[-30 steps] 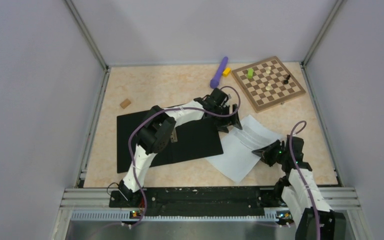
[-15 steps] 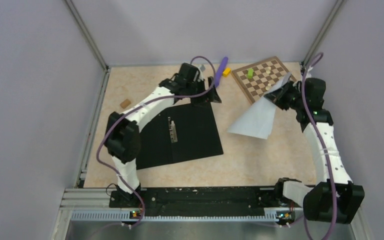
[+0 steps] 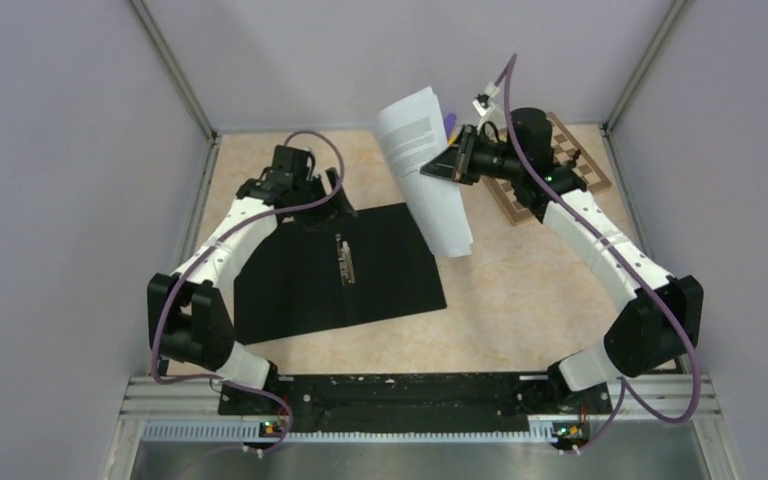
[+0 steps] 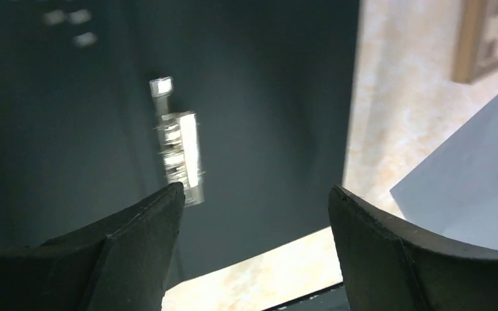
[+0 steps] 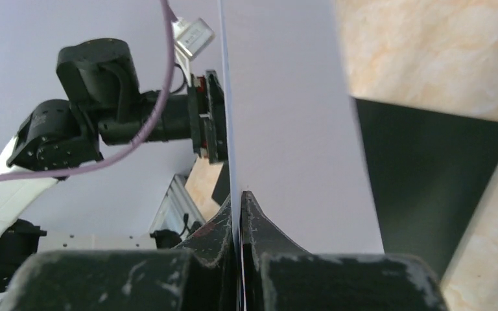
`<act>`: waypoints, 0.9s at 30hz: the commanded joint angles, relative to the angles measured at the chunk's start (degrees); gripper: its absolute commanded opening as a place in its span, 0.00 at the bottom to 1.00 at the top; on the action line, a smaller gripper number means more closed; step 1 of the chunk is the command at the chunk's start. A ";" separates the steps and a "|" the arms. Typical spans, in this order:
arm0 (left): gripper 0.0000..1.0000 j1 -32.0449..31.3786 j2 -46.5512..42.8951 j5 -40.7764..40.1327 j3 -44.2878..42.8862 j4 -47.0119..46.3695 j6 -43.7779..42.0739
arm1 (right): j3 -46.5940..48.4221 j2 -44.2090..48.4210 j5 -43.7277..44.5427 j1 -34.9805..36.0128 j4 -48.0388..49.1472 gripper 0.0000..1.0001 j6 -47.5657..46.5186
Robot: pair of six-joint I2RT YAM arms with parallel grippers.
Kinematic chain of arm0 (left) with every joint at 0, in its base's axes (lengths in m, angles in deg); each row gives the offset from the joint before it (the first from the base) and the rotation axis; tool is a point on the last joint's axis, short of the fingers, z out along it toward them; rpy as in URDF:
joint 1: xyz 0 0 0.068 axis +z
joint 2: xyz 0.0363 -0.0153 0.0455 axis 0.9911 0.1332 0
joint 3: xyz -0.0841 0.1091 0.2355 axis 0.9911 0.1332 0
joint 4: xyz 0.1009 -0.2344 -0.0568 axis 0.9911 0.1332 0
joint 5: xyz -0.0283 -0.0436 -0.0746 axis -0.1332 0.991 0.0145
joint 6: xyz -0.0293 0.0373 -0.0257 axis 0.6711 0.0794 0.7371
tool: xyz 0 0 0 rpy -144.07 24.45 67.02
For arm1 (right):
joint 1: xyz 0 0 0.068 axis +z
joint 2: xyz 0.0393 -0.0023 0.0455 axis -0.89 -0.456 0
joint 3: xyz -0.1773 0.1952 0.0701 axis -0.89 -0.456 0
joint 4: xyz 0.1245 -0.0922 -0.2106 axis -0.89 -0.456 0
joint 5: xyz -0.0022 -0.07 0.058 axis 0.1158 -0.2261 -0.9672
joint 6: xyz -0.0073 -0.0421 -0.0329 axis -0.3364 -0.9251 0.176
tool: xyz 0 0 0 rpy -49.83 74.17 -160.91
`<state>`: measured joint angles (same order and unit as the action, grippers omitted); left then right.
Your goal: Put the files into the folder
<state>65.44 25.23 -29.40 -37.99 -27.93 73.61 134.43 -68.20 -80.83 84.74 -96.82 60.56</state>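
The folder (image 3: 360,275) lies open on the table, black inner faces up, with a metal clip (image 3: 346,262) at its middle; it also shows in the left wrist view (image 4: 266,116) and the right wrist view (image 5: 428,175). My right gripper (image 3: 443,163) is shut on the files (image 3: 425,150), white printed sheets held up in the air above the folder's far right corner. In the right wrist view the sheets (image 5: 285,116) stand between the closed fingers. My left gripper (image 3: 332,207) is open and empty over the folder's far edge.
A brown chessboard (image 3: 570,170) with a few pieces lies at the far right, partly behind the right arm. A purple object (image 3: 449,122) peeks out behind the sheets. A small wooden block (image 3: 251,207) lies at the left. Walls close in on three sides.
My right gripper has lifted the files off the table and carried them up and left, past the chessboard. My left gripper has drawn back left along the folder's far edge.
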 commanded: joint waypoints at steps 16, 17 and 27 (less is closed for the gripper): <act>0.90 14.65 -7.50 -17.42 18.08 3.69 0.13 | -18.29 -17.13 0.62 0.37 15.46 0.00 3.08; 0.90 14.70 -6.06 -17.54 18.60 2.74 0.57 | -18.52 -17.95 1.18 0.39 15.35 0.00 2.63; 0.88 13.61 5.81 -9.32 18.95 -4.40 3.51 | -22.70 -21.98 6.38 0.38 13.96 0.00 1.65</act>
<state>79.78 29.69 -42.06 -19.06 -27.88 75.75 113.73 -89.69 -77.05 85.20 -84.43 63.44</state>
